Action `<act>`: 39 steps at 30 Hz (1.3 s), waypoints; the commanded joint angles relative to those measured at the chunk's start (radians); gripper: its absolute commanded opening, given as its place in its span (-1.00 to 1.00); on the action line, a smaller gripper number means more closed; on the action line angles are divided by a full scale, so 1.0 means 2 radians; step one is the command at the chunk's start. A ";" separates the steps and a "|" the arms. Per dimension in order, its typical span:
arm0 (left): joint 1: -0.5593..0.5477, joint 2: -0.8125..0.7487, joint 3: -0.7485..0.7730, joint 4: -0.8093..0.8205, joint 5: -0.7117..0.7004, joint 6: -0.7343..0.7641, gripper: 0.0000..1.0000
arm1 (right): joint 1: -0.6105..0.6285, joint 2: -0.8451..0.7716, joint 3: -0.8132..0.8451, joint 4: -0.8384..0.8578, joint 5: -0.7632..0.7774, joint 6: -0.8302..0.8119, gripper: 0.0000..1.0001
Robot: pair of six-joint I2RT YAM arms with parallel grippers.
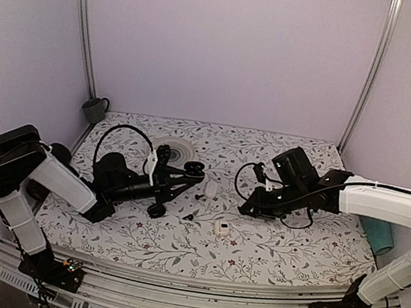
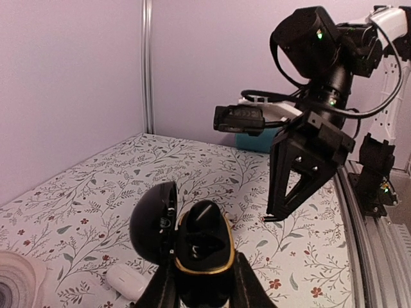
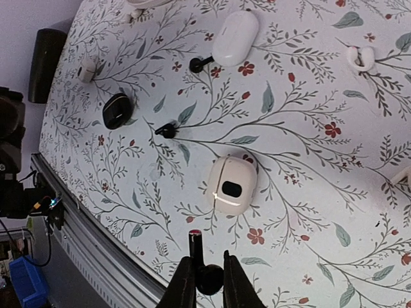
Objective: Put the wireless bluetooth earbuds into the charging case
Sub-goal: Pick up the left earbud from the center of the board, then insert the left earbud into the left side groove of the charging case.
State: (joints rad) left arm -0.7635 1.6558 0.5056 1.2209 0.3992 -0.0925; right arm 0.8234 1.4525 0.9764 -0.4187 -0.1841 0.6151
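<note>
Tiny glossy black earbud (image 3: pixel 199 260) is pinched tight in the right gripper (image 3: pixel 207 260), stem poking past its fingertips — the open black gold-rimmed charging case (image 2: pixel 204 247), clamped mouth-up in the left gripper (image 2: pixel 204 285), waits near the desk (image 1: pixel 291 250)'s middle.

One earbud (image 3: pixel 199 63) just left of far case (image 3: pixel 235 37); another earbud (image 3: pixel 167 130) left of near case (image 3: pixel 231 186).

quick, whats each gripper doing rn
left gripper: closed, holding the open black case
right gripper: closed, holding a black earbud
</note>
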 commanded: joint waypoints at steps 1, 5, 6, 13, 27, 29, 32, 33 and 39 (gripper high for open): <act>-0.015 0.024 0.011 0.049 -0.023 0.024 -1.00 | -0.005 -0.006 0.030 0.004 -0.095 -0.017 -0.70; -0.027 0.040 0.013 0.063 -0.039 0.052 -1.00 | -0.005 0.006 0.052 0.000 -0.154 -0.017 -0.70; -0.031 0.043 0.014 0.066 -0.044 0.060 -1.00 | -0.006 0.010 0.056 0.000 -0.169 -0.014 -0.70; -0.056 0.064 0.018 0.087 -0.063 0.123 -1.00 | -0.005 0.042 0.102 0.002 -0.268 0.011 -0.73; -0.090 0.087 0.015 0.095 -0.097 0.191 -1.00 | -0.027 0.069 0.134 -0.004 -0.329 0.055 -0.74; -0.092 0.090 0.015 0.098 -0.100 0.196 -1.00 | -0.030 0.075 0.137 -0.005 -0.337 0.057 -0.74; -0.097 0.094 0.016 0.099 -0.107 0.209 -1.00 | -0.032 0.081 0.138 -0.005 -0.346 0.063 -0.74; -0.098 0.096 0.015 0.101 -0.108 0.211 -1.00 | -0.032 0.083 0.139 -0.006 -0.348 0.065 -0.74; -0.105 0.104 0.008 0.116 -0.115 0.229 -1.00 | -0.034 0.098 0.147 -0.016 -0.358 0.070 -0.74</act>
State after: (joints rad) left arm -0.9493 1.8462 0.5270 1.3933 0.1886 0.3195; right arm 0.7631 1.6199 1.2373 -0.4290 -0.8642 0.7441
